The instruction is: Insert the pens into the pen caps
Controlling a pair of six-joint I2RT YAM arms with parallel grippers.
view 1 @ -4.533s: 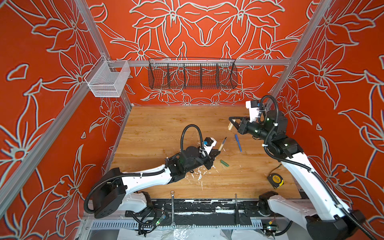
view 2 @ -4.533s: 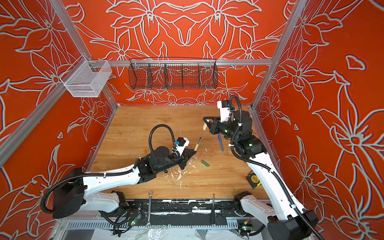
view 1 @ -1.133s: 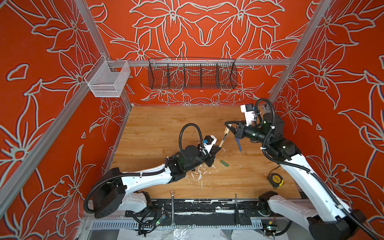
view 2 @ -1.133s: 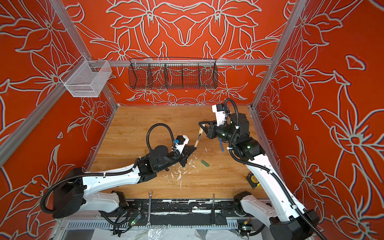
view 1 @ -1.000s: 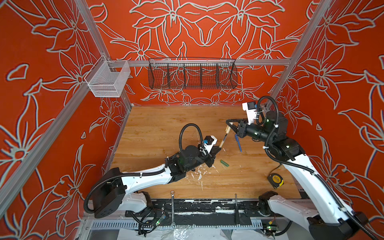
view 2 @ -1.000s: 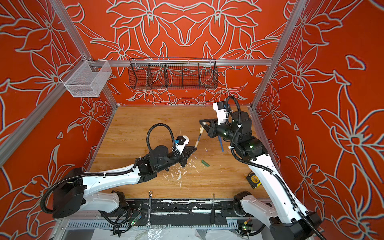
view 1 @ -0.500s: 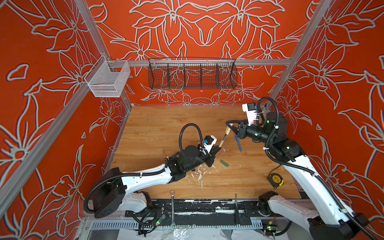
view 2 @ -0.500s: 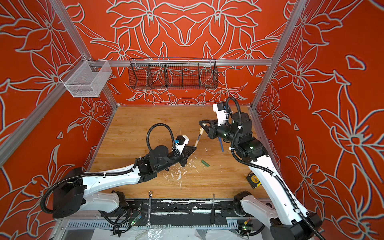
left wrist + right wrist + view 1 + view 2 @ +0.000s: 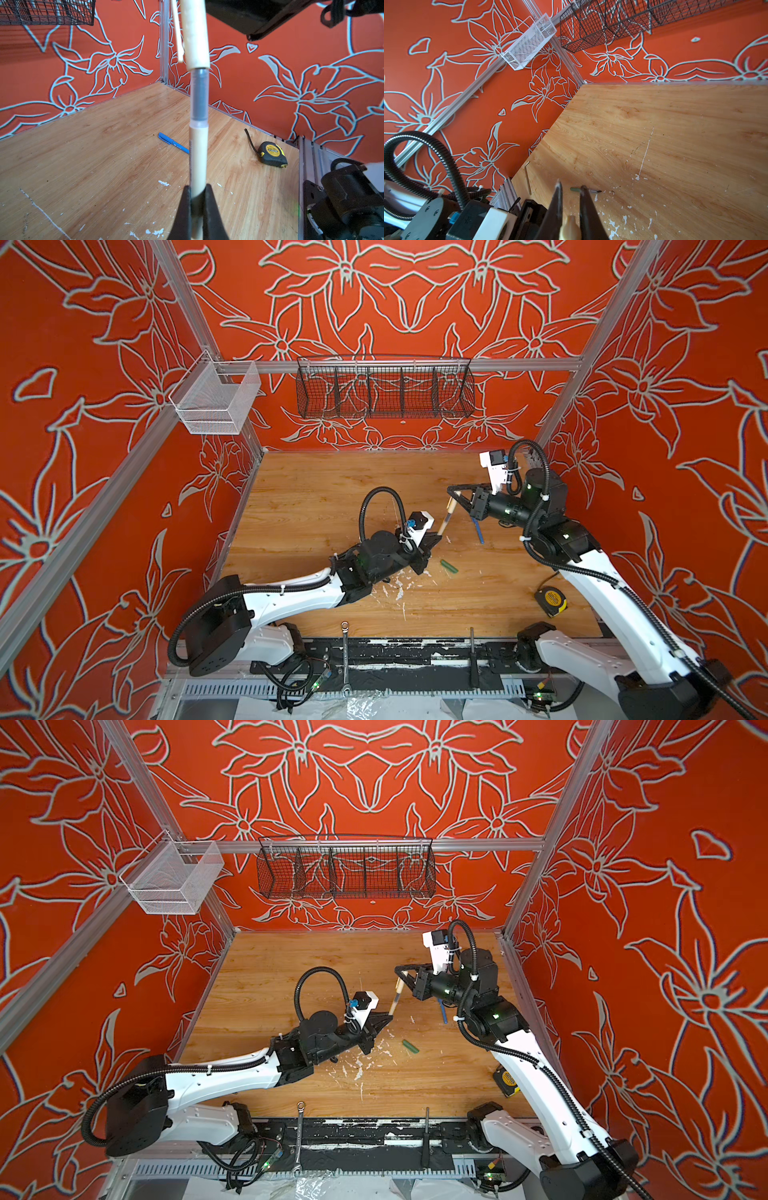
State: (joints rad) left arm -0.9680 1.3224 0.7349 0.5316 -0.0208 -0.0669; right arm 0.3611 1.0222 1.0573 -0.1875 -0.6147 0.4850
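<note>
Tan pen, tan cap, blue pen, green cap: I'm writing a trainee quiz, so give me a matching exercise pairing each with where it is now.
Things:
1. tan pen
2. tan cap
3. blue pen
4. green cap

Places:
A. gripped by the right tool
B. lying on the table by the wrist of the right arm
C. gripped by the left tool
D. lying on the table in the open, near the left tool

Pairs: 1-C, 2-A, 3-B, 4-D

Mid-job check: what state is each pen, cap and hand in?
left hand: shut on tan pen
right hand: shut on tan cap
tan pen: tip entering tan cap, not seated
blue pen: lying on table, apparently capped
green pen: on table, uncapped
green cap: loose on table
</note>
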